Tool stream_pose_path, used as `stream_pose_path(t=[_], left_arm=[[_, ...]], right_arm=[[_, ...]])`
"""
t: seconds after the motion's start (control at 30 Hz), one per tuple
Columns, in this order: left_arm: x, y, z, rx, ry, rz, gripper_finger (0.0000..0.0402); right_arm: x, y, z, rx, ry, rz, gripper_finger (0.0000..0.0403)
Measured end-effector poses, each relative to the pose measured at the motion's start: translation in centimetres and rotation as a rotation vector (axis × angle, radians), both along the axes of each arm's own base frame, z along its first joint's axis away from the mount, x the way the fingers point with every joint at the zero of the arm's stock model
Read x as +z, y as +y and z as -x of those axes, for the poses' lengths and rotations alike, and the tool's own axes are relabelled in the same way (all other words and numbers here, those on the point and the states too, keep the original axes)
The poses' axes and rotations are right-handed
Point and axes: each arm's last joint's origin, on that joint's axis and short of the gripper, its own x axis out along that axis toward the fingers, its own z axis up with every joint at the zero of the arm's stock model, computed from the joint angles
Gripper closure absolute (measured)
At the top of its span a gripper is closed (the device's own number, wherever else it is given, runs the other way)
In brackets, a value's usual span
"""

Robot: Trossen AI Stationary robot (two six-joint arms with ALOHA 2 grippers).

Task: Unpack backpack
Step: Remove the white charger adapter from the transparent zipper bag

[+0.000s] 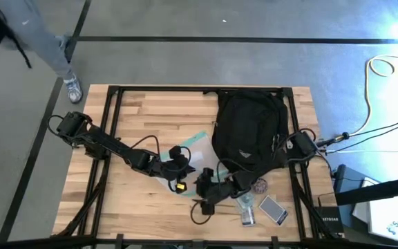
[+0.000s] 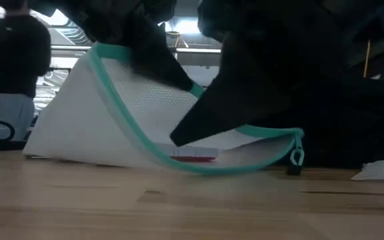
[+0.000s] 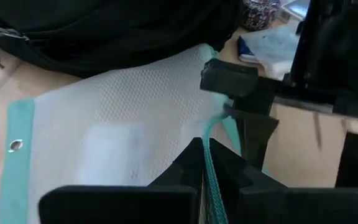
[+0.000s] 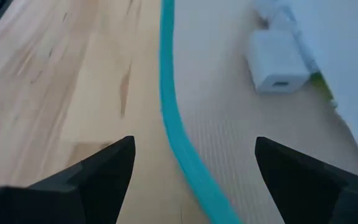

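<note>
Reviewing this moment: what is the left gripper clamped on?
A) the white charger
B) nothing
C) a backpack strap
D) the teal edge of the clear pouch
D: in the left wrist view the left gripper is shut on the pouch's teal edge, lifting the pouch off the table.

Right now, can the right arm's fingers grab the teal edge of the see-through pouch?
Probably yes. The right gripper has its fingers open with the pouch's teal edge running between them and nothing in between. The left gripper is shut on that same edge, holding the pouch up.
</note>
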Motion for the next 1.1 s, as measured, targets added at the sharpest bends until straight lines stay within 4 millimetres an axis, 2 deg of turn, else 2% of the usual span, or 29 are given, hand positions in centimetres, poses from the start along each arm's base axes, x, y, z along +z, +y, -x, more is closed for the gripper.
stream_pose_path(t=[0.3, 0.4, 0.53, 0.63, 0.77, 1.0, 1.1], left_arm=[[0.2, -0.1, -0.2, -0.011, -0.028, 0.031, 0.0402], [0.4, -0.2, -0.3, -0.027, -0.052, 0.044, 0.0402], [0.6, -0.4, -0.4, -0.054, -0.065, 0.056, 0.0402], [0.7, -0.8, -0.3, -0.067, -0.079, 0.067, 0.0402], [0.9, -1.2, -0.4, -0.059, -0.122, 0.088, 0.0402], [1.9, -1.7, -0.6, -0.086, -0.207, 0.119, 0.0402], [1.9, -1.7, -0.6, -0.089, -0.208, 0.113, 0.0402]], right_arm=[[0.3, -1.6, -0.6, -0.211, -0.079, 0.137, 0.0088], [0.3, -1.6, -0.6, -0.163, -0.068, 0.138, 0.0088], [0.6, -1.0, -1.0, 0.020, -0.081, 0.072, 0.0088], [0.7, -0.9, -0.9, 0.044, -0.086, 0.081, 0.0088], [0.4, -1.3, -0.7, -0.002, -0.058, 0.180, 0.0088], [0.5, -1.0, -0.4, 0.051, -0.051, 0.509, 0.0088], [0.6, -1.3, -0.4, 0.047, -0.042, 0.589, 0.0088]])
